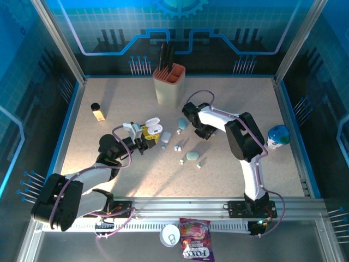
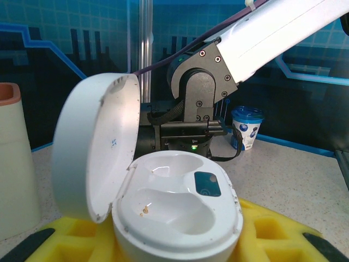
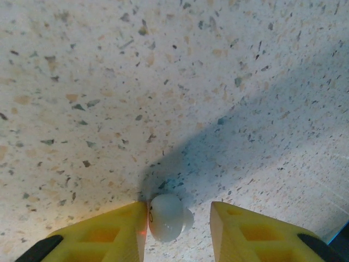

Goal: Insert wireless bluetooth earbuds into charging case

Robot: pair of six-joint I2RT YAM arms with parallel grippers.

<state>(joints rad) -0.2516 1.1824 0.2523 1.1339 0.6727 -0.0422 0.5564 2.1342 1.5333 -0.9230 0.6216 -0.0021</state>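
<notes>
Earbud [image 3: 166, 216], white: lies on the table [image 3: 163, 82] inside the right gripper [image 3: 178, 208], touching one pad with a gap to the other; jaws part open, nothing clamped. Charging case [image 2: 180, 213]: lid up, wells empty, gripped by the left gripper [image 1: 146, 135], off to the earbud's left.

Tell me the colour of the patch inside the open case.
Dark teal patch on the white charging case; best in the left wrist view.
</notes>
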